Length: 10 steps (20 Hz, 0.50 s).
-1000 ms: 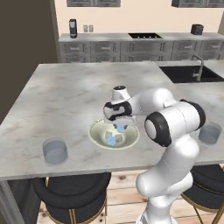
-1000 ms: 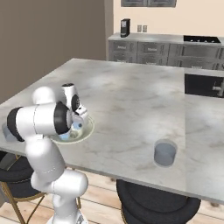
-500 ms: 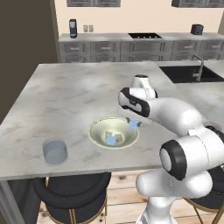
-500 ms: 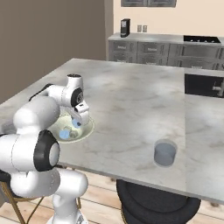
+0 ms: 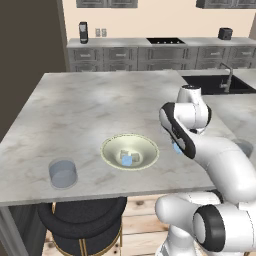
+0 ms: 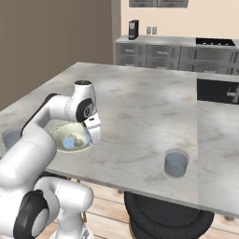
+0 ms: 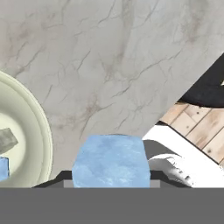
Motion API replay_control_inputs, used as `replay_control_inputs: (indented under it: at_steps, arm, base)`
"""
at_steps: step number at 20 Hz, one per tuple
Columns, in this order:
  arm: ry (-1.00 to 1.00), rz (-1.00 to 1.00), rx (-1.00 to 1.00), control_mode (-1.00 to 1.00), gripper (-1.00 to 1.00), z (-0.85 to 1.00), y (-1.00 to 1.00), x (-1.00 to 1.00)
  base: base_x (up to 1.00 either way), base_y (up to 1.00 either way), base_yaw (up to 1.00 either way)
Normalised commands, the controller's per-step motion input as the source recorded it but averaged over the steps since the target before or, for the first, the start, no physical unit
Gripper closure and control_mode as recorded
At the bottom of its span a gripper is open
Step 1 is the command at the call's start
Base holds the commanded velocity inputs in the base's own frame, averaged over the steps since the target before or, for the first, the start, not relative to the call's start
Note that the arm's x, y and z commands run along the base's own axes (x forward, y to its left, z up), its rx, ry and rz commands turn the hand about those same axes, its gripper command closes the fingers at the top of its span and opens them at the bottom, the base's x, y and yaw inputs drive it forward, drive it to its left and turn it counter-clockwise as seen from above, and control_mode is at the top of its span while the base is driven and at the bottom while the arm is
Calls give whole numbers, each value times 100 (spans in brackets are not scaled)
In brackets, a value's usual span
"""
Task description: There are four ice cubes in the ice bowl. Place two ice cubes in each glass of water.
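Note:
My gripper (image 5: 177,148) hangs just right of the ice bowl (image 5: 111,144), a little above the counter, shut on one light-blue ice cube (image 7: 111,160). The held ice cube (image 6: 89,138) shows beside the ice bowl's (image 6: 62,132) right rim. More ice cubes (image 5: 127,159) lie inside the bowl, and two ice cubes (image 7: 6,141) show at the left of the hand view inside the bowl's wall (image 7: 30,127). One glass of water (image 5: 63,173) stands near the counter's front left. The other glass of water (image 6: 176,163) stands front right, apart from the gripper.
The marble island counter (image 5: 100,105) stretches wide behind the bowl. Its front edge (image 7: 166,109) runs close under the gripper, with black stools (image 5: 82,220) and wooden floor below. A sink (image 5: 220,82) sits at the back right.
The arm has swung from above the bowl's middle to the right, past the rim, carrying the blue ice cube with it. Bowl and glasses stay put.

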Motion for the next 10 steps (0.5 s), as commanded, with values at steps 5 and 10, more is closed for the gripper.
replay_control_inputs:
  at_steps: [5, 10]
  arm:
    - [-4, -12, -4, -100, 100, 14, -100, -1]
    - [-2, -8, -3, -100, 100, 3, -100, 0]
  base:
    - [0, 0, 0]
    - [0, 0, 0]
